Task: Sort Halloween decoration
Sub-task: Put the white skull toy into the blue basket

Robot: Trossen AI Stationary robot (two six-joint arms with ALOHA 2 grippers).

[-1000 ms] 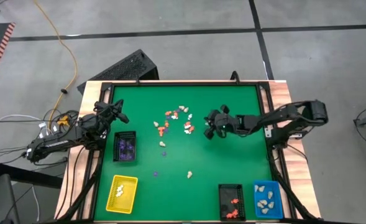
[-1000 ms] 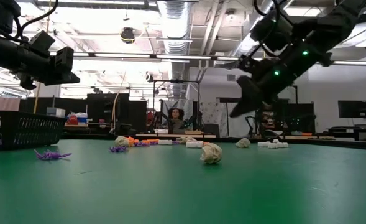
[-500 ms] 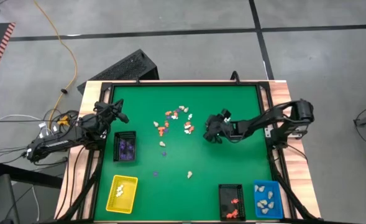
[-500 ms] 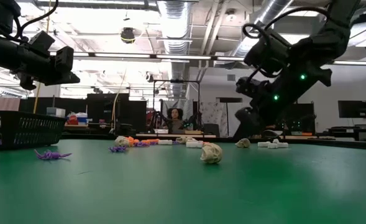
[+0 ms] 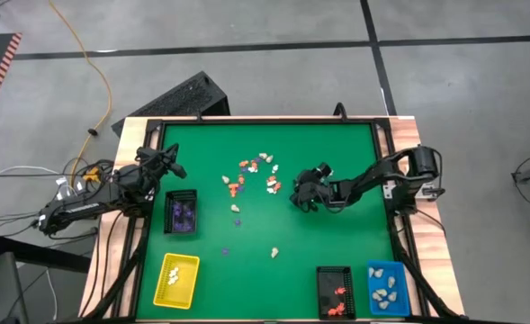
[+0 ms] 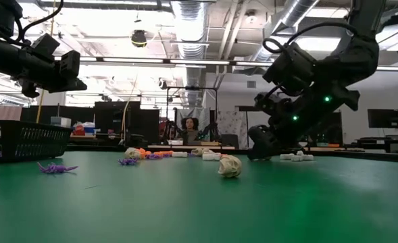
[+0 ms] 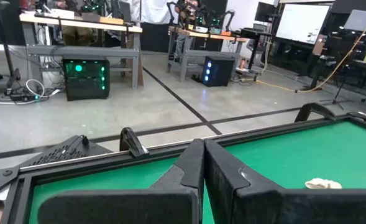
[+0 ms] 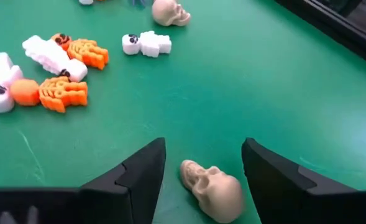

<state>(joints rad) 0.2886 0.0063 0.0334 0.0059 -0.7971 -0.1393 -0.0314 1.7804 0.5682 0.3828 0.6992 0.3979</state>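
Right gripper [image 8: 202, 167] lowered, jaws flanking beige skull [image 8: 212, 189]

The left gripper [image 7: 203, 168] sits with its two dark fingers pressed together over the green table [image 7: 307, 152]. One pale figurine [image 7: 323, 183] lies on the felt (too blurred to identify). Workbenches [image 7: 77, 25] stand beyond.

I see the Halloween decoration [image 5: 254, 175] as tiny orange, white and cream figurines clustered at upper centre of the high view. A cream skull [image 8: 212, 189] lies on its side at the bottom centre of the right wrist view. Orange skeletons [image 8: 63, 92] and white ghosts [image 8: 146, 43] lie flat at its upper left. A lone cream piece [image 5: 274, 252] lies at lower centre.
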